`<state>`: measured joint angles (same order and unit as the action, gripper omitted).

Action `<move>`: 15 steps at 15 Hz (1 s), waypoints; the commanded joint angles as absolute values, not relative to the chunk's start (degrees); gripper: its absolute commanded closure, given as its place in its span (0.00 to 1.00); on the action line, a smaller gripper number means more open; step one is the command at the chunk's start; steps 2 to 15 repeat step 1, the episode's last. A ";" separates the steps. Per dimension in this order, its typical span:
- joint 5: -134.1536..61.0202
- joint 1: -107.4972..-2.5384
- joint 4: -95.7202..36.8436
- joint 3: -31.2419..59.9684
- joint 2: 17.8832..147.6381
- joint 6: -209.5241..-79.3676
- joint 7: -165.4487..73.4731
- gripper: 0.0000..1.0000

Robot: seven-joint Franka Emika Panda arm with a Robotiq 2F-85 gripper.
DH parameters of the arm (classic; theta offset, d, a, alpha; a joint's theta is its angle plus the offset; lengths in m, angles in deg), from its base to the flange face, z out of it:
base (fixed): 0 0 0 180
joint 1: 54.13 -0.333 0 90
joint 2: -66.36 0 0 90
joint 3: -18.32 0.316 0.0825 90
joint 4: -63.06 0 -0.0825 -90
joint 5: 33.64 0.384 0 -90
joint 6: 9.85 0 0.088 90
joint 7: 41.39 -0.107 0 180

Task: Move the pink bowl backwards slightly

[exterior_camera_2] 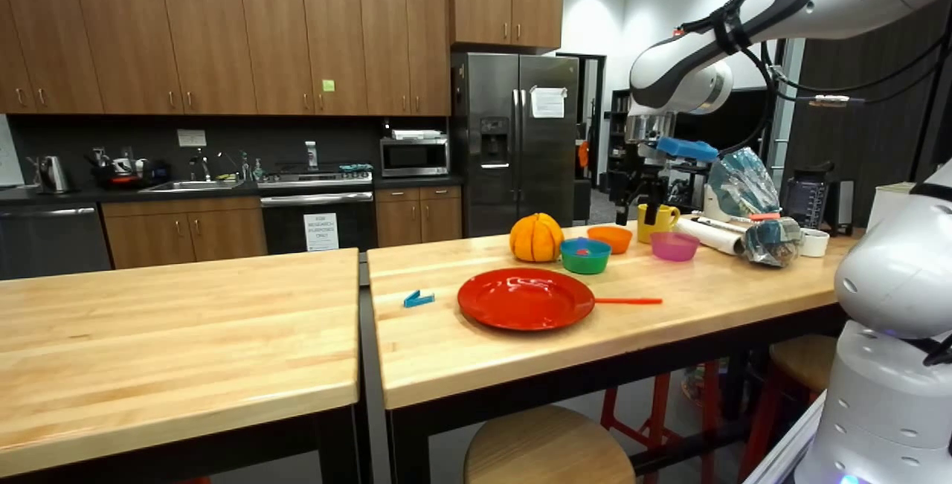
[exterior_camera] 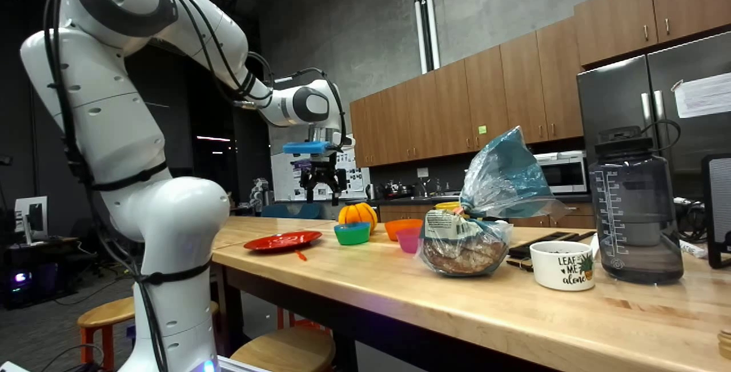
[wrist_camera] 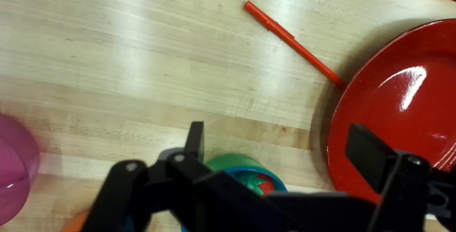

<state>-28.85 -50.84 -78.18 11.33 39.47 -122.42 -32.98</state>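
bowl stands upright, round, magenta-pink and glossy.

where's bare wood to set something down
Across the gap from the red plate, the neighbouring table looks bare where visible; so does the stretch between pink bowl and red pen. Crowded around the pumpkin, green bowl and orange bowl.
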 commanded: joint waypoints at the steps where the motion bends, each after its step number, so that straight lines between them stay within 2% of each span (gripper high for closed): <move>1: -28.23 -51.38 -79.58 11.27 36.65 -121.10 -31.06 0.00; 15: -28.23 -51.38 -79.58 11.27 36.65 -121.10 -31.06 0.00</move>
